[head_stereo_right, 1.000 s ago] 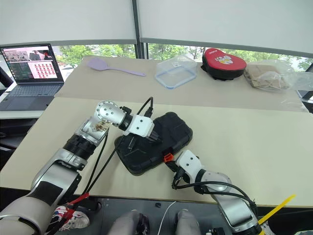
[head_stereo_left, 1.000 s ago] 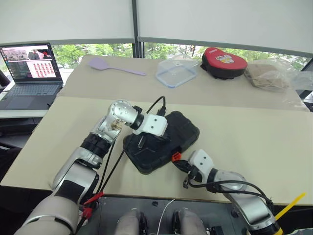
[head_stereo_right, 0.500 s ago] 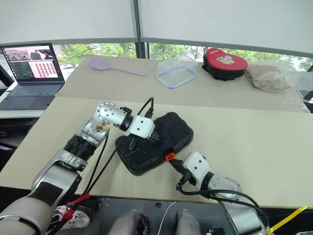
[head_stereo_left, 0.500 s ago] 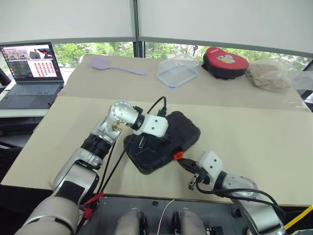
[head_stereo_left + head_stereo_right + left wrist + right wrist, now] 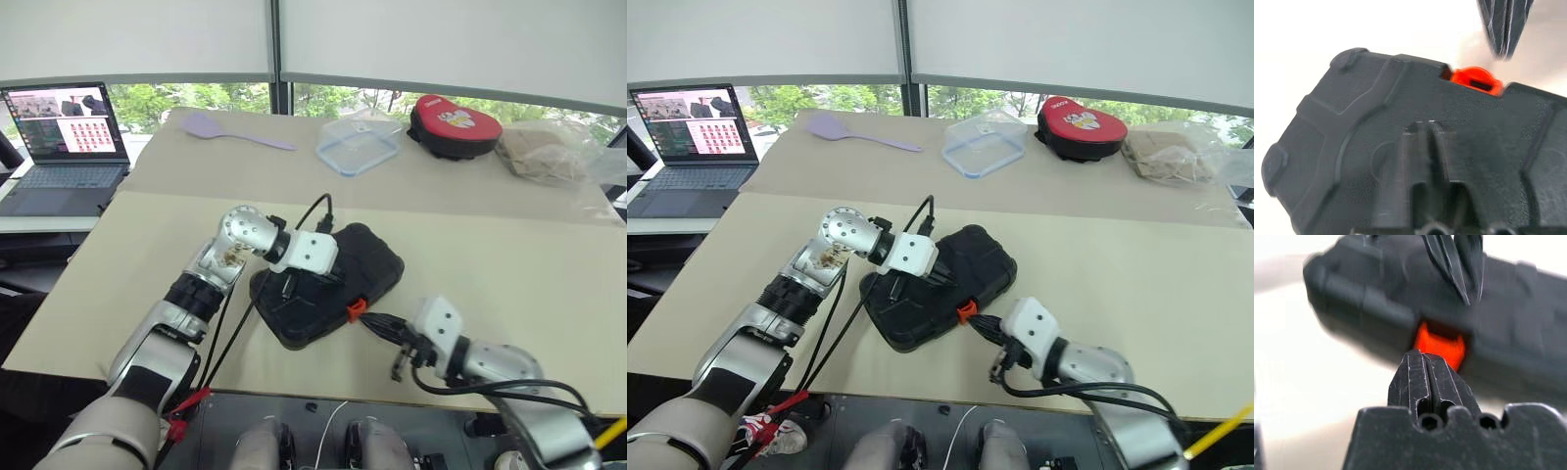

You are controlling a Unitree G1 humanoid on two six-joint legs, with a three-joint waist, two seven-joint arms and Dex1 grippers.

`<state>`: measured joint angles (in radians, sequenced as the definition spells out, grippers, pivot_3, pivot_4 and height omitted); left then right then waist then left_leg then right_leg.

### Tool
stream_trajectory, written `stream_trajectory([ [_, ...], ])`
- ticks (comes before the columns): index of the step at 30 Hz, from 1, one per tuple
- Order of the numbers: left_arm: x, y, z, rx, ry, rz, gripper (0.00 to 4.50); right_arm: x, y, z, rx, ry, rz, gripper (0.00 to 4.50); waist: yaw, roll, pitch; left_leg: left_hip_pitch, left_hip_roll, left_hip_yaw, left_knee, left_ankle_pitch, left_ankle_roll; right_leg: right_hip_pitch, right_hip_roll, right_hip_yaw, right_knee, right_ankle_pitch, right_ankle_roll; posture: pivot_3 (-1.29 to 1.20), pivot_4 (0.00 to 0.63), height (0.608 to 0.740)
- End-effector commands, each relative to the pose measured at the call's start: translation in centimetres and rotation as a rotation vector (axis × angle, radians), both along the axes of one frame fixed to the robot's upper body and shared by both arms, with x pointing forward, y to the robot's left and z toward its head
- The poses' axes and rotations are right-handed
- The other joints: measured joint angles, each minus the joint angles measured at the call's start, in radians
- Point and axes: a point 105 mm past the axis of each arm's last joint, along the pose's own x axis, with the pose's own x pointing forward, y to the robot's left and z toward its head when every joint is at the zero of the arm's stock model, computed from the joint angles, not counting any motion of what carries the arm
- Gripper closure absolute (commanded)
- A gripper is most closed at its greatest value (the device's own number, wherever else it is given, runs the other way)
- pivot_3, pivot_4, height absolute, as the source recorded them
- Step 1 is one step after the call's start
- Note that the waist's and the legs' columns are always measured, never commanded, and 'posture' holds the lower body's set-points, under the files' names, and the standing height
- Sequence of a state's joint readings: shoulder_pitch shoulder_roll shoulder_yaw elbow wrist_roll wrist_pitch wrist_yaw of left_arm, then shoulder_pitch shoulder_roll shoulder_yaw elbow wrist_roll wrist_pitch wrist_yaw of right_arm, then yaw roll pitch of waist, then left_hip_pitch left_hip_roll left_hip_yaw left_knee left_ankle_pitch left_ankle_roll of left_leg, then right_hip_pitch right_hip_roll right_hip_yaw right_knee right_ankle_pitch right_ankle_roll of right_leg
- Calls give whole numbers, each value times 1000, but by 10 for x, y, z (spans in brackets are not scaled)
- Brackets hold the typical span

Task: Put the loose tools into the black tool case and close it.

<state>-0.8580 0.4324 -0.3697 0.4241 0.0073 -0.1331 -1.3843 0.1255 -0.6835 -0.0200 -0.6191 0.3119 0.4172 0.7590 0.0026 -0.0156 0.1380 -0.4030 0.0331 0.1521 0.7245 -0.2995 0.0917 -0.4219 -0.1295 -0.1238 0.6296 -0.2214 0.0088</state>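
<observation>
Black tool case (image 5: 328, 284) closed; left pincer (image 5: 315, 281) together atop lid; right pincer (image 5: 377, 321) together beside latch.

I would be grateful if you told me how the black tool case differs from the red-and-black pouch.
The black tool case is all black with an orange latch; the pouch has a red top.
The case lies on the near table under the left gripper; the pouch sits on the far table, untouched.
The case is rectangular, the pouch rounder.
Both lie closed and flat.

A: Where's free room?
B: The worktop (image 5: 509, 264) right of the case (image 5: 367, 262) is bare.
A: Obstacles?
B: Left hand (image 5: 328, 279) over the lid; right hand (image 5: 377, 321) beside the latch (image 5: 357, 310).
</observation>
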Motion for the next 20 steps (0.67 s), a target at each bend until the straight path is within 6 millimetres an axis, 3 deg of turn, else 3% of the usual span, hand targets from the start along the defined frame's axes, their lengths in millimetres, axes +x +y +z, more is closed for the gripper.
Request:
stream_trajectory([
  [1, -5, 39, -13, 21, 161, 145, 2498, -3, -25, 28, 13, 14, 43, 3015, -9, 1, 0, 0, 0, 0, -1, 0, -1, 0, 0, 0, 0, 0, 0, 0, 150, 731],
  [3, -11, 52, -3, -20, 207, 194, 1838, -3, -36, 38, 16, 43, 59, 2360, -11, 0, 1, 2, 0, 0, -5, 2, -3, 0, 1, 0, 0, 0, 0, 0, 150, 731],
  [6, -32, 100, 16, -83, 303, 325, 752, 3, -64, 65, 42, 98, 72, 1307, -20, 2, 3, 4, 1, 0, -10, 4, -6, -1, 1, 0, 0, -1, -1, 0, 150, 731],
  [8, -44, 119, 24, -102, 348, 387, 98, 5, -76, 76, 47, 115, 80, 620, -18, 4, 8, 4, 0, 1, -13, 5, -7, -3, 2, 1, 0, -1, -2, 0, 150, 731],
  [10, -70, 155, 33, -99, 448, 483, 0, 5, -91, 89, 44, 162, 97, 32, -14, 4, 12, 4, 1, -1, -13, 6, -9, -2, 2, 0, 0, -2, -4, 0, 150, 731],
  [13, -96, 183, 44, -114, 499, 586, 0, -1, -104, 99, 31, 234, 150, 32, -13, 7, 21, 2, 1, -1, -13, 6, -9, -5, 1, 1, 0, -2, -4, 0, 150, 731],
  [20, -113, 198, 42, -195, 485, 729, 0, 10, -114, 105, 46, 244, 157, 32, 19, 10, 24, 0, -1, -4, -13, 4, -8, -2, -4, -1, -4, -4, -1, 0, 150, 731],
])
